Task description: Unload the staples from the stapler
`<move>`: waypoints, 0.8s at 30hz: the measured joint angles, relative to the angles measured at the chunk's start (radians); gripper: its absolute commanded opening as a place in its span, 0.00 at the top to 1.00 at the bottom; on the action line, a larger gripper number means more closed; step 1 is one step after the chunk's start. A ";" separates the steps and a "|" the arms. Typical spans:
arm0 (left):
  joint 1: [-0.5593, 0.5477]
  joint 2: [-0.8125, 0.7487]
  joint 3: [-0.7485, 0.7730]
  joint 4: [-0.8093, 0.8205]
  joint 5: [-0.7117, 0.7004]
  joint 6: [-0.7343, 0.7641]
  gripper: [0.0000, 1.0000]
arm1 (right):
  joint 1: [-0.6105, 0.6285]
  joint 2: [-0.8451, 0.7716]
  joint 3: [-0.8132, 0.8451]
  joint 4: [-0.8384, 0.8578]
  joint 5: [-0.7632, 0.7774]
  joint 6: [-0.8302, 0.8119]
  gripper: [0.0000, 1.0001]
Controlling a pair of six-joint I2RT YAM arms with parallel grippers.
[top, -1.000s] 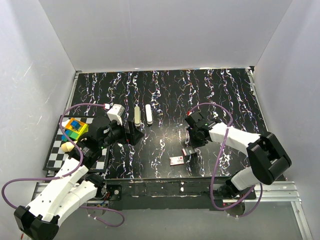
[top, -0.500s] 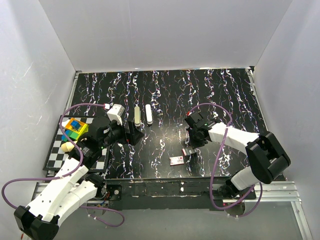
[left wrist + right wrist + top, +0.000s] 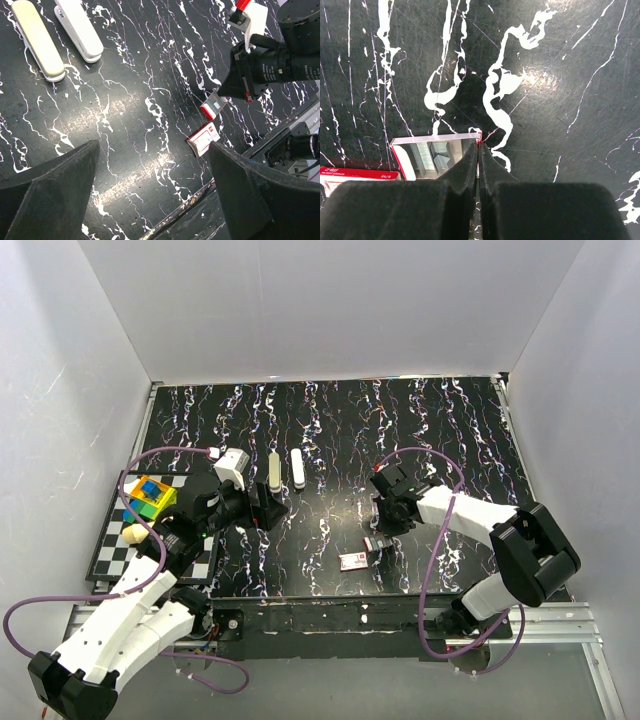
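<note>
While the right gripper (image 3: pixel 478 150) has its fingers pressed together at the wall of an open staple tray (image 3: pixel 432 155) (whether the card is pinched, I cannot tell), the left gripper (image 3: pixel 152 150) hangs with fingers wide apart, near the cream stapler (image 3: pixel 38 40) and the white stapler (image 3: pixel 78 29), which lie side by side. Either looks light, rigid and smooth, so likely to skid. Grasp across the narrow sides, mid-body.

A: The red box (image 3: pixel 355 174)?
B: Cut off by the right wrist view's edge, its print too small to read.
A: The open tray (image 3: pixel 432 155)?
B: Near side hidden behind the right gripper (image 3: pixel 479 146).
</note>
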 measured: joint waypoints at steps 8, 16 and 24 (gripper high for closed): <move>0.000 0.000 -0.004 0.000 0.004 -0.013 0.10 | -0.004 -0.013 -0.014 0.011 -0.003 0.013 0.99; 0.000 -0.002 -0.022 0.003 0.014 -0.032 0.14 | -0.005 -0.064 -0.063 0.031 -0.010 0.029 0.99; -0.020 -0.002 -0.051 0.007 0.024 -0.068 0.15 | -0.003 -0.135 -0.119 0.021 -0.013 0.059 0.99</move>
